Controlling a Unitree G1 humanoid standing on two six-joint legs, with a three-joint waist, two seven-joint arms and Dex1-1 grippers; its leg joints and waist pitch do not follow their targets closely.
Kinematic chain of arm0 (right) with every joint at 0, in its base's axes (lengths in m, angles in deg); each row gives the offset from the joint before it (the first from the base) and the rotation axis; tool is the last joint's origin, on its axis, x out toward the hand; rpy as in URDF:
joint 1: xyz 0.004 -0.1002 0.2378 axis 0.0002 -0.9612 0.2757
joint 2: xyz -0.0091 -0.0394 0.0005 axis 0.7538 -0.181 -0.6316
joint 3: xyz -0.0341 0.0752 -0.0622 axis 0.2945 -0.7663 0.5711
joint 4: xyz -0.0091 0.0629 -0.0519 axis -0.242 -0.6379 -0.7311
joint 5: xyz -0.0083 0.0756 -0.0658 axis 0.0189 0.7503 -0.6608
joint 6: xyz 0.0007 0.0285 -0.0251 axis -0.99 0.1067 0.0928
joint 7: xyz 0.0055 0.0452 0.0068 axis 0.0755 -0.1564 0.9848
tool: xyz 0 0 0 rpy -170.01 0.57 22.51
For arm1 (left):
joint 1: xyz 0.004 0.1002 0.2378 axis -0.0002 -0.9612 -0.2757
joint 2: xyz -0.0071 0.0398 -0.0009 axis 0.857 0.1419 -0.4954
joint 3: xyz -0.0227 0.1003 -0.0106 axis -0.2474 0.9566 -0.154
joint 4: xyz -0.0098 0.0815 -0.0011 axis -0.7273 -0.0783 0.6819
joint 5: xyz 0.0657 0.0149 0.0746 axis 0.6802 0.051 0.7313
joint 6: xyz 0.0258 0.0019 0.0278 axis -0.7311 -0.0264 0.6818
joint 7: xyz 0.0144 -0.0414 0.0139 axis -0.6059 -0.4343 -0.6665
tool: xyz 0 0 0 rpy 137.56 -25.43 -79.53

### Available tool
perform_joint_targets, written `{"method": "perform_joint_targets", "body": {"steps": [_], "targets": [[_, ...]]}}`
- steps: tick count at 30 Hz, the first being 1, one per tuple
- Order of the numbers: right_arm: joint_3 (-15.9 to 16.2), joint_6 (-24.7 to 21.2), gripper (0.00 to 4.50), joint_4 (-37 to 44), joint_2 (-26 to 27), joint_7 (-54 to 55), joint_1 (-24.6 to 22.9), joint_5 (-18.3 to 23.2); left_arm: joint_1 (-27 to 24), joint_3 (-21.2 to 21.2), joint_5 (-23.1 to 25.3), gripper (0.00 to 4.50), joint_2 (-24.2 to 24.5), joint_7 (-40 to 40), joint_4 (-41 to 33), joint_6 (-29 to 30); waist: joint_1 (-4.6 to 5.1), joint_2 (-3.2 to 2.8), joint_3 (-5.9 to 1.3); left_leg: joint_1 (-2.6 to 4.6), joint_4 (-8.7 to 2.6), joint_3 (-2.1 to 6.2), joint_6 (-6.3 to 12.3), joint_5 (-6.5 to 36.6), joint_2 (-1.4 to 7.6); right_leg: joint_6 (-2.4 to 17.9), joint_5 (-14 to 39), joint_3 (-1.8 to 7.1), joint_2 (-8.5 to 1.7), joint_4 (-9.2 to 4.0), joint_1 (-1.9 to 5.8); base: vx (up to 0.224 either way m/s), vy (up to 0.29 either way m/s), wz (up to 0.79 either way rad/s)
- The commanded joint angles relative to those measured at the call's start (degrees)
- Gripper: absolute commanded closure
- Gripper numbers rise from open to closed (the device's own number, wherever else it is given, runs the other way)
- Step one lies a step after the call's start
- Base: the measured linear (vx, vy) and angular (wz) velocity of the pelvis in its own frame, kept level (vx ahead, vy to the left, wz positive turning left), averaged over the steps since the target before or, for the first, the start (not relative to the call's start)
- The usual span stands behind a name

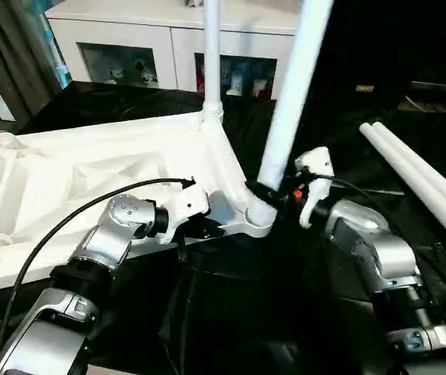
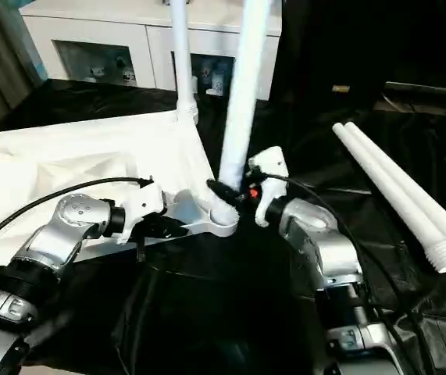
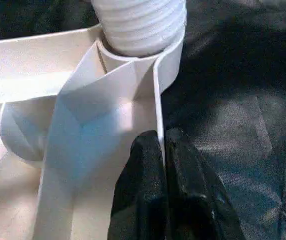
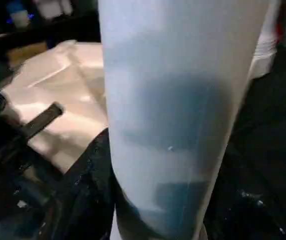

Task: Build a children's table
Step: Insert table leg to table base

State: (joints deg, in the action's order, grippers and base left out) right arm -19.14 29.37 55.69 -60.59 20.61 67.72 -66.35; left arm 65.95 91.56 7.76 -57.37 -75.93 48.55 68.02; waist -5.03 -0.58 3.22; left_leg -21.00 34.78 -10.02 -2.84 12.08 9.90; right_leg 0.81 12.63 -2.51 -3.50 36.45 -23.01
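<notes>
Table (image 1: 90, 176), all white plastic, lies upside down on the black cloth (image 1: 230, 312), ribbed underside showing. One leg (image 1: 212, 55) stands upright in the far corner socket. A second leg (image 1: 293, 101) rises from the near corner, tilted right, its lower end gripped by the right gripper (image 1: 265, 193). The left gripper (image 3: 162, 165) pinches the table's thin rim. Two spare legs (image 1: 422, 183) lie side by side on the right.

Silver forearms (image 1: 117, 230), white wrist housings, black cables, seemingly orange marking.
</notes>
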Motion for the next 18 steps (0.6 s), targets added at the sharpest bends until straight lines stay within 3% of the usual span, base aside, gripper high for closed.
{"method": "perform_joint_targets", "body": {"steps": [1, 18], "targets": [[1.0, -1.5, 2.62, -1.1, -0.7, -1.0, -0.2, -0.8, -0.5, -0.3, -1.7, 4.50, -0.4, 0.2, 0.3, -1.0, -0.23, 1.03, -4.28, 0.31, -3.27, 0.80, 6.15, -2.3, 3.04, 15.4, -6.2, 2.74, -4.99, -2.85, 3.58, 0.000, 0.000, 0.00], [1.1, -0.8, 2.62, -4.7, -0.4, -1.4, 1.6, -1.7, -1.9, -3.0, -4.5, 4.50, -0.9, 0.0, 0.8, -1.9, -0.16, 1.54, -4.35, 0.27, -3.24, 0.77, 6.10, -2.2, 3.00, 15.4, -6.1, 2.69, -5.01, -2.77, 3.63, 0.000, 0.000, 0.00]]}}
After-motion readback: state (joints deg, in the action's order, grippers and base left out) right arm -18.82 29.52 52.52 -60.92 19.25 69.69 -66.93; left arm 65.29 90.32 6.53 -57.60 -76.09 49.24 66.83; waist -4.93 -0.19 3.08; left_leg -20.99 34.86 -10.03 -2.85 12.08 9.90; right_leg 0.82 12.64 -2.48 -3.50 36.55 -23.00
